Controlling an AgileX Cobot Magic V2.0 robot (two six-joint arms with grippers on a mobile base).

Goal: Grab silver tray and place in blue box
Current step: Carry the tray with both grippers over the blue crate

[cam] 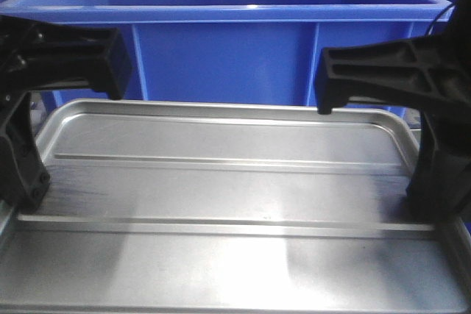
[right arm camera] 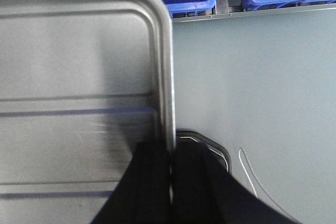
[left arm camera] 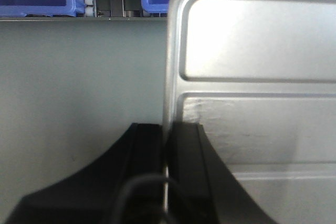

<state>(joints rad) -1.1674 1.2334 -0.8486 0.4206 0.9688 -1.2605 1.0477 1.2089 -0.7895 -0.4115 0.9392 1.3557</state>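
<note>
Exterior front-facing view: shallow rectangular shiny silver metal tray [cam: 235,204], two floor ridges, just in front of large ribbed blue plastic box [cam: 221,64], below its lip, not inside yet. Left gripper [left arm camera: 166,129] clenched on one short rim, right gripper [right arm camera: 170,148] clenched on the opposite rim. Cannot tell if lifted. Risk of slipping out of thin-rim pinches if raised unevenly. Risk of catching the box lip if carried forward too low.

One silver tray [cam: 221,196], several blue boxes [cam: 221,64], one left hand [left arm camera: 165,140], one right hand [right arm camera: 170,156].
</note>
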